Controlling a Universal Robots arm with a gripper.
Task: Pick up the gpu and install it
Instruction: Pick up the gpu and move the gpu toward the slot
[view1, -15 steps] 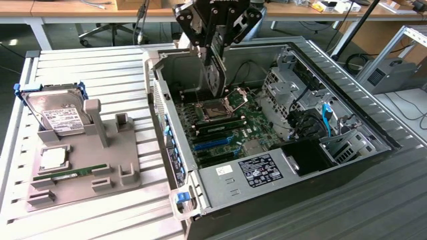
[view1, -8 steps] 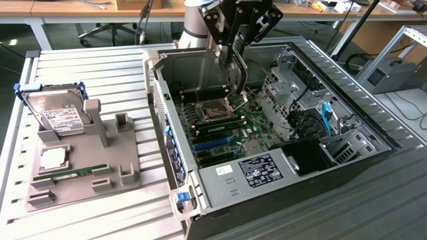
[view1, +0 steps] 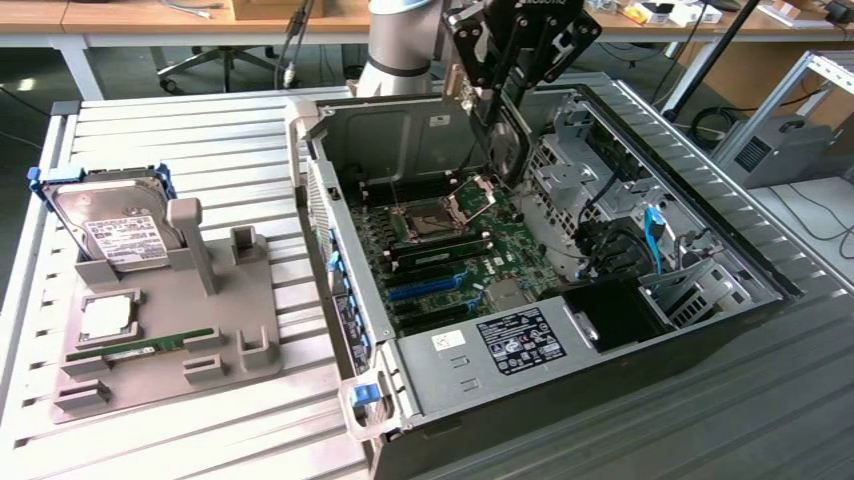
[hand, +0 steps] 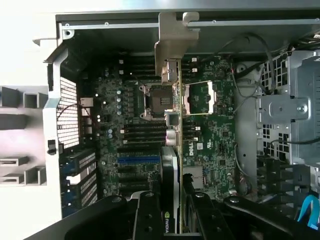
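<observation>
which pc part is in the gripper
The gpu, upright over the open case; hard drive, cpu and ram stick sit on the grey holder.

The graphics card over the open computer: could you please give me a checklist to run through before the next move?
1. Graphics card clamped in the gripper: ok.
2. Card hanging upright over the motherboard inside the open case: ok.
3. Card seated in a slot: not ok, it is above the board.
4. Card lined up with the blue slot: cannot tell.
5. Hard drive and memory stick on the grey holder, outside the case: ok.
</observation>
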